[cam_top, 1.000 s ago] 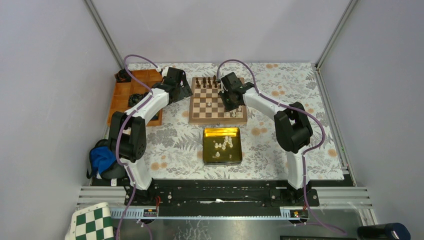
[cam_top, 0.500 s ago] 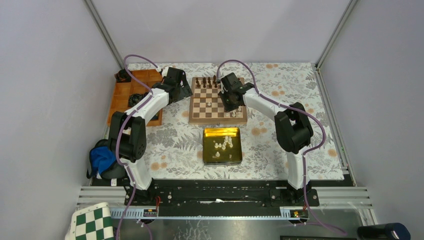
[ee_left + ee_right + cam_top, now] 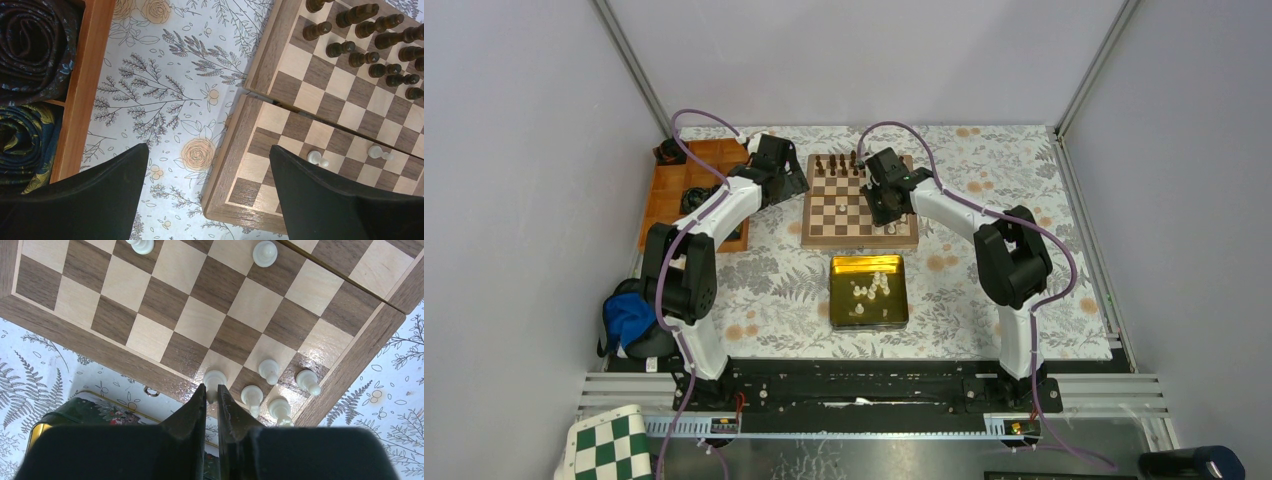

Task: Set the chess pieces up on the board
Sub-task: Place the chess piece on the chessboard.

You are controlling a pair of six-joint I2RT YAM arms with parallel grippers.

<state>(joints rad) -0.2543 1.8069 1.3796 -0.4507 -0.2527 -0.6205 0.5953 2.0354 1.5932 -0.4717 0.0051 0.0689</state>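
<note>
You are looking into a booth of plain pale grey walls (image 3: 854,55), joined by aluminium posts (image 3: 632,65) at 11 and 1 o'clock. The floral-clothed tabletop (image 3: 994,165) fills the middle; a black rail (image 3: 864,372) runs along 6 o'clock. Light is even, soft.

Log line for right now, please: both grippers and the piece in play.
left gripper: open, over left rim of board | right gripper: shut on cream piece, near row | step: placing, not yet released

Floral-cloth table (image 3: 984,170), wooden board (image 3: 859,243), gold tin (image 3: 834,295), orange tray (image 3: 669,200)
</note>
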